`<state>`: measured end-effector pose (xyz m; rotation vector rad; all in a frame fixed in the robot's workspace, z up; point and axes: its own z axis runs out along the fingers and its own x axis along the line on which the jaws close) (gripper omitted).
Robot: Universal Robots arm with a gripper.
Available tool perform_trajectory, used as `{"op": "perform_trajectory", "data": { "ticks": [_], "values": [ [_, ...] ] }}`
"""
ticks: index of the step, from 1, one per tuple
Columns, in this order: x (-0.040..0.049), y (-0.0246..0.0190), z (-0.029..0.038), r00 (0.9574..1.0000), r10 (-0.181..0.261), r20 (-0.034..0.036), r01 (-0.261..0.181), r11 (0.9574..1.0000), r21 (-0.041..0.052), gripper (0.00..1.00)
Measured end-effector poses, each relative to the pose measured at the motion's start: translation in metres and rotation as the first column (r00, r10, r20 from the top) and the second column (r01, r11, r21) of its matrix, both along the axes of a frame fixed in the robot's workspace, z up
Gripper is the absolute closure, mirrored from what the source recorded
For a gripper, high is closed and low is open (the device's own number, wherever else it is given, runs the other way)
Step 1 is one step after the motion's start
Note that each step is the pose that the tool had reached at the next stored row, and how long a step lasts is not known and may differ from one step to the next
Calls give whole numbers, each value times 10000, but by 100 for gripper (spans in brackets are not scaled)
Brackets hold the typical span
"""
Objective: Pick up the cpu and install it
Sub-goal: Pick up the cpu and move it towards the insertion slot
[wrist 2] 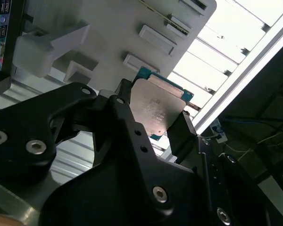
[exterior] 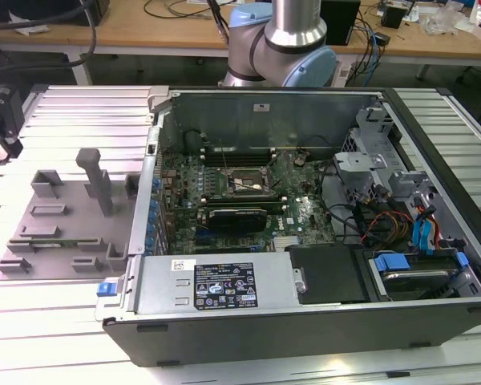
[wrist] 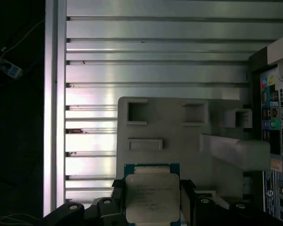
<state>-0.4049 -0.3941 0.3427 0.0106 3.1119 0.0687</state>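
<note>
Holding the cpu (wrist: 152,200) is the job right now. The gripper (wrist: 152,188) has its two jaws closed in on the chip, one on each side, and they pinch it by its edges. The shiny silver top of the chip shows in both wrist views, with a thin green rim around it.

The chip hangs over the gray tray (wrist: 179,136), near one edge of it. It is lifted well clear of the tray. In the exterior view the gripper (exterior: 2,120) is far over on the exterior view's left, above the tray's far corner. The open computer case (exterior: 321,309) lies just beside the tray, toward the exterior view's right. The socket (exterior: 239,183) sits in the middle of the green board inside the case. So the chip is well apart from the socket.

This looks like the pick-up step, with the grab made and the install not yet done. Getting the chip in calls for a steady carry over the case wall. Then it needs a flat, square fit in the socket, with the corners lined up. A tilt could bend something small.

Counting them up: one cpu, one gripper with two jaws, one gray tray, one case, one socket, and one silver slatted table (wrist: 155,47) under it all.
</note>
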Motion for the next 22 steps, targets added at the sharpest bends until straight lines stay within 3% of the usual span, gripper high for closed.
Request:
{"op": "perform_trajectory", "data": {
  "ticks": [3, 13, 22],
  "values": [
    [0, 0, 63, 10000, 0, -1, 0, 10000, 0, 45],
    [0, 3, 411, 10000, 0, -1, 0, 10000, 0, 45],
    [0, 3, 570, 10000, 0, 0, 0, 10000, 0, 45]
  ]
}}
